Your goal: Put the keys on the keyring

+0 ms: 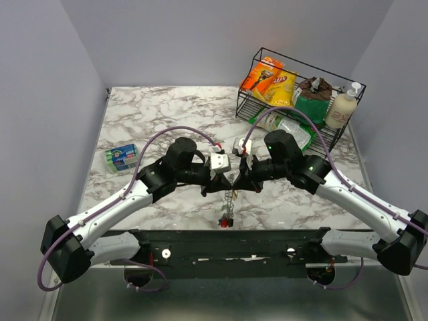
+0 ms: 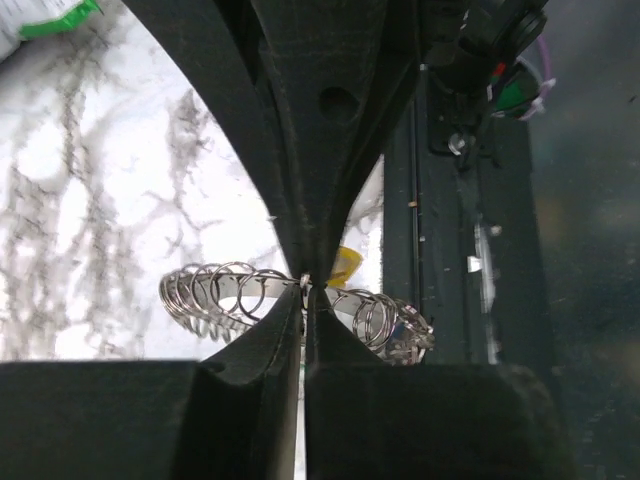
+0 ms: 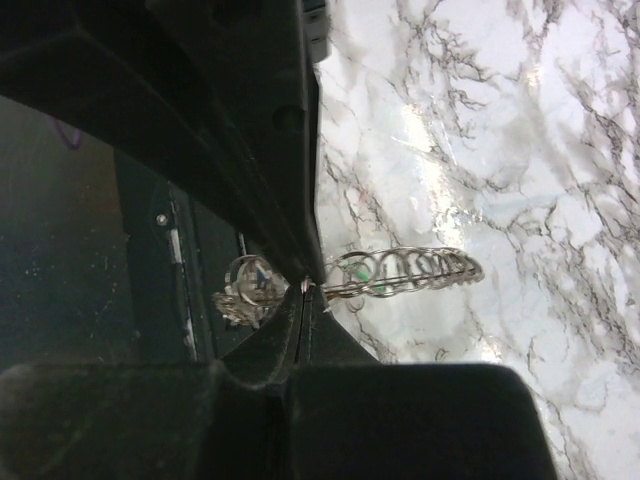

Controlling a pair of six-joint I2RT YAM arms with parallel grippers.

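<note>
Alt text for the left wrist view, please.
The left tool is pinched shut on a thin silvery coiled-wire keyring, with the white marbled table behind. A small yellow key head shows just past the grip.

Both arms reach inward from the near corners of the counter and meet above the middle of its near edge.

Left arm (image 1: 114,210): elbow raised, left hand (image 1: 221,186) pointing right.

Right arm (image 1: 354,194): mirrored, right hand (image 1: 241,184) pointing left.

The two hands are tip to tip. In both wrist views the fingers (image 2: 285,330) (image 3: 270,340) are pressed together, pinching the keyring (image 2: 215,295).
</note>
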